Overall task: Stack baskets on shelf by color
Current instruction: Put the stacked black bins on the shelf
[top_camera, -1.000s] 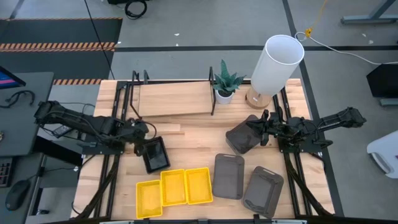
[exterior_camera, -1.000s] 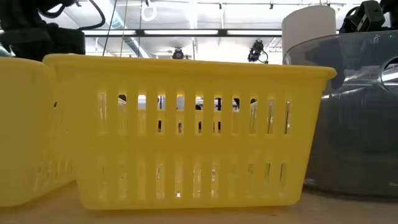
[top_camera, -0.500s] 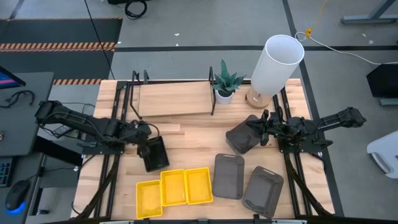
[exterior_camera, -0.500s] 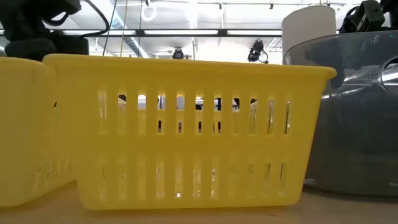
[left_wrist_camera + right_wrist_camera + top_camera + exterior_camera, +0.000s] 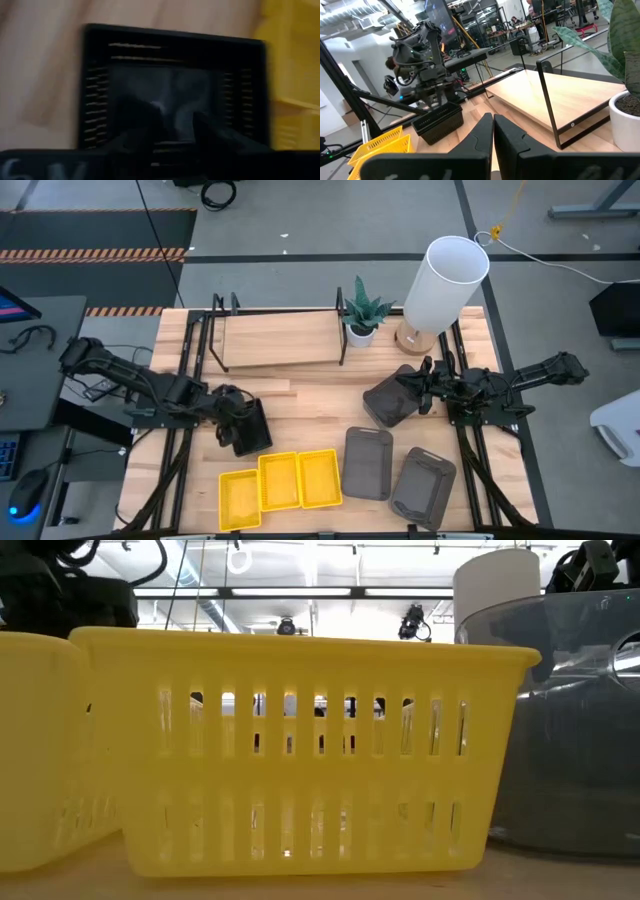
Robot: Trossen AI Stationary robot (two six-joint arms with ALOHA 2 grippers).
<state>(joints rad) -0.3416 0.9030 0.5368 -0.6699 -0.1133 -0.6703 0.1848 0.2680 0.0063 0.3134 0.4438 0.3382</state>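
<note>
Now the left gripper [image 5: 238, 430] is open over the black basket [image 5: 252, 426], just in front of the shelf [image 5: 280, 338]. Lifting level should clear the frame. Right gripper [image 5: 425, 383], fingers together, waits right of the shelf.

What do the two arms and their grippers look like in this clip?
Both arms are dark, jointed and slim, with black cabling along the links. The left gripper and right gripper each end in two black, tapering fingers. No markings are legible.

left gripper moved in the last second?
Yes. In the high view the left gripper has slid onto the black basket, toward the yellow baskets and away from the shelf.
</note>
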